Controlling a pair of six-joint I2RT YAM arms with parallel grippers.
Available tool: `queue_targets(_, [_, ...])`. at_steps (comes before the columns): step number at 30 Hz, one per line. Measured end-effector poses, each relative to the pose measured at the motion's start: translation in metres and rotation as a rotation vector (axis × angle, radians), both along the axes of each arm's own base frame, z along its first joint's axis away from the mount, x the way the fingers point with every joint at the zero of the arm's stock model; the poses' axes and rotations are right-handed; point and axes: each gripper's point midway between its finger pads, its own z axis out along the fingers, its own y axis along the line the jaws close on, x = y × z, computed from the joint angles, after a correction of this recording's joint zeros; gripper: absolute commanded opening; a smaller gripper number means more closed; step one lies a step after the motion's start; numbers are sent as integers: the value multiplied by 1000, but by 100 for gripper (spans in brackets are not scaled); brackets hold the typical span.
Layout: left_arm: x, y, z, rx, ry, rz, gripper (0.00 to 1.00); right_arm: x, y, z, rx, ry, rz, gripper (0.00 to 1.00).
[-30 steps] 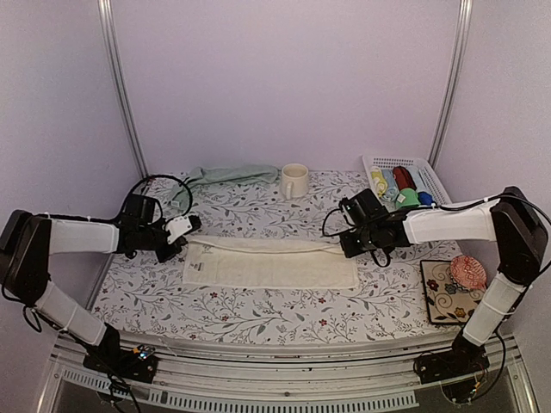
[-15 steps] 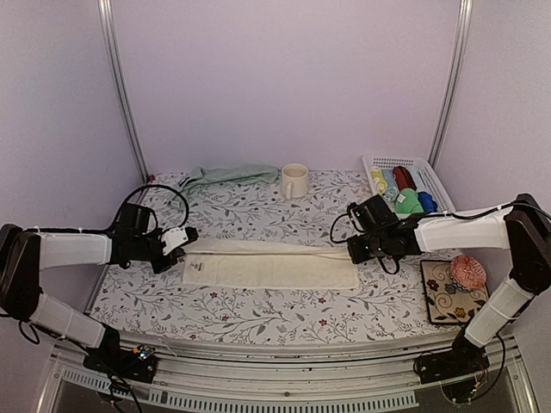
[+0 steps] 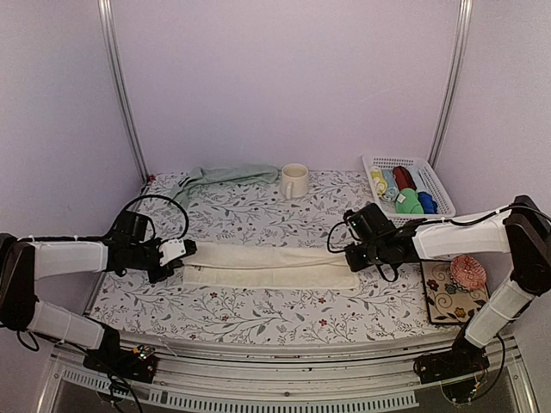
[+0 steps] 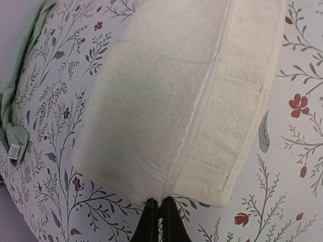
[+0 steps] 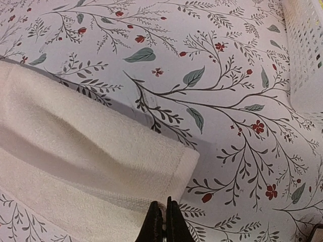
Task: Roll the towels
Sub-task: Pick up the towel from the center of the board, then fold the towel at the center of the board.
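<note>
— Now, reading the overhead view first: where do the towels lie?

— The cream towel [image 3: 271, 265] lies as a long, narrow strip across the middle of the flowered desk [image 3: 258, 310], folded lengthwise, with its upper layer raised a little off the lower one. The green towel [image 3: 225, 175] lies crumpled at the far left of the desk, well apart from the cream one and just left of the mug [image 3: 294, 181].

— And your grippers?

— I have the left gripper [image 3: 184, 251] at the strip's left end. In its wrist view the fingers are pressed together on the edge of the top layer, so it is clamped on the cream towel. The right gripper [image 3: 351, 257] is at the right end, and its fingers likewise meet on the hemmed corner of the upper layer.

— Anything else nearby?

— A white basket [image 3: 441, 188] holding coloured rolls sits at the far right, behind my right arm.
</note>
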Motion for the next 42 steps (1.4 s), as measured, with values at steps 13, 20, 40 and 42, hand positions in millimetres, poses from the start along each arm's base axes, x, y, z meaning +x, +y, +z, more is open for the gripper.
queue_targets(13, [-17,0,-12,25,69,-49,0,-18,-6,-8,-20,10,2,2])
queue_targets(20, [-24,1,-17,33,104,-61,0,-25,3,-6,-16,4,19,2])
queue_targets(40, [-36,1,-23,34,159,-78,0,-38,-6,-8,-44,2,-39,2])
queue_targets(42, [-37,1,-23,34,163,-81,0,-39,-7,-5,-33,-3,-46,2])
